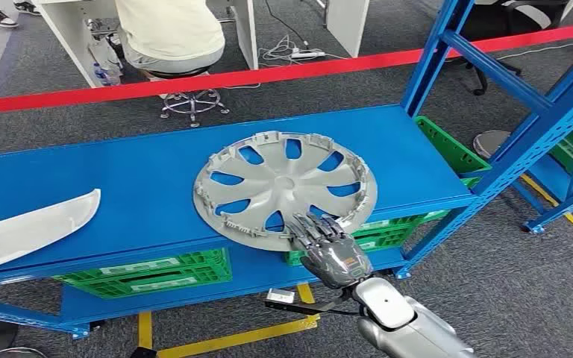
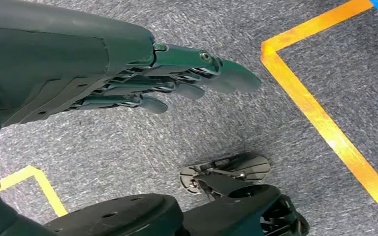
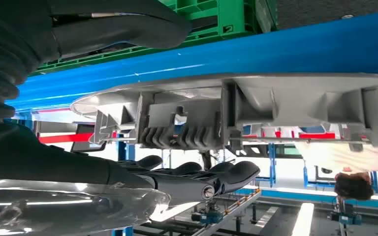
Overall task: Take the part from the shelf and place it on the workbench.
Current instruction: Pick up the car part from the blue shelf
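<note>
Where the blue metal shelf [image 1: 157, 179] runs across the head view, a round grey plastic wheel cover with curved spokes [image 1: 285, 188] lies flat on its top board, inner side up, its near rim reaching the shelf's front edge. The right hand [image 1: 327, 246] comes up from below on its silver arm [image 1: 406, 324], and its dark fingers [image 1: 315, 226] lie over the near rim of the wheel cover. From above it is not plain whether the hand has a grip. The right wrist view shows the wheel cover edge-on: the rim's ribbed clips [image 3: 187, 125] sit between the thick thumb [image 3: 123, 24] on one side and the dark fingers on the other, with a clear gap between those fingers and the rim, so the hand brackets the edge without closing on it. A white curved plastic panel [image 1: 26, 227] lies on the same board well apart from the wheel cover, toward the left end. Green slatted plastic crates [image 1: 153, 270] sit on the lower level of the shelf. Behind the shelf stretches a red barrier tape [image 1: 194, 80], and beyond it a person in a pale shirt [image 1: 168, 30] sits on a stool. The left wrist view shows the left hand [image 2: 172, 81] hanging over grey carpet [image 2: 128, 142] marked with yellow floor tape [image 2: 320, 118], fingers extended close together and holding nothing.
</note>
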### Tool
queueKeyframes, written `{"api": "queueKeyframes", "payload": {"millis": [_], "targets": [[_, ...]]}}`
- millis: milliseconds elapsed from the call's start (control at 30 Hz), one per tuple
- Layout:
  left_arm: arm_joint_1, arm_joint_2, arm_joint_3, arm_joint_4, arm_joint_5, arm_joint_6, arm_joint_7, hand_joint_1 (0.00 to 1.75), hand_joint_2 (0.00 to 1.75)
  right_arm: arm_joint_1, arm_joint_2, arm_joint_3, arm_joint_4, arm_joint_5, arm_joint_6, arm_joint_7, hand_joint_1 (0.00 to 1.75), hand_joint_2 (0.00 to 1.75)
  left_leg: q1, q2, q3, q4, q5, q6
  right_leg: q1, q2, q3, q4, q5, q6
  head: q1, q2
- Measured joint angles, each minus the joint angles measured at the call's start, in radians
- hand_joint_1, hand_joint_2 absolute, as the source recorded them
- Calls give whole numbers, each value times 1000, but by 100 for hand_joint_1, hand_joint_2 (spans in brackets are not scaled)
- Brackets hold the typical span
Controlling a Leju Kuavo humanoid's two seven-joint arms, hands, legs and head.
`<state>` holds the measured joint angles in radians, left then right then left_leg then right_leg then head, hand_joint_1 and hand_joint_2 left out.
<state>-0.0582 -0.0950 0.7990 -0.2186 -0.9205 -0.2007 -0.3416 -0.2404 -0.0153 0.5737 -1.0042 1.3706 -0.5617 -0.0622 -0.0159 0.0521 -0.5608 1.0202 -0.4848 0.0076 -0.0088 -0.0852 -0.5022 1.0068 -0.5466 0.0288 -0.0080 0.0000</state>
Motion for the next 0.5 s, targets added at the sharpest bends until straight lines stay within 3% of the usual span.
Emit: {"api": "queueKeyframes", "payload": {"millis": [333, 367, 467, 500], "targets": [[-4, 0, -2, 0, -4, -1, 3, 0, 175, -54, 21, 8, 63, -16, 8, 3, 4, 175, 0, 0, 0, 0, 0, 0, 0, 0, 0, 0, 0, 0, 0, 0], [-5, 0, -2, 0, -4, -1, 3, 0, 175, -58, 22, 9, 68, -18, 8, 3, 20, 175, 0, 0, 0, 0, 0, 0, 0, 0, 0, 0, 0, 0, 0, 0], [-6, 0, -2, 0, -4, -1, 3, 0, 175, -72, 27, 9, 85, -27, 6, 4, 147, 175, 0, 0, 0, 0, 0, 0, 0, 0, 0, 0, 0, 0, 0, 0], [-6, 0, -2, 0, -4, -1, 2, 0, 175, -76, 27, 10, 91, -29, 5, 5, 175, 175, 0, 0, 0, 0, 0, 0, 0, 0, 0, 0, 0, 0, 0, 0]]}}
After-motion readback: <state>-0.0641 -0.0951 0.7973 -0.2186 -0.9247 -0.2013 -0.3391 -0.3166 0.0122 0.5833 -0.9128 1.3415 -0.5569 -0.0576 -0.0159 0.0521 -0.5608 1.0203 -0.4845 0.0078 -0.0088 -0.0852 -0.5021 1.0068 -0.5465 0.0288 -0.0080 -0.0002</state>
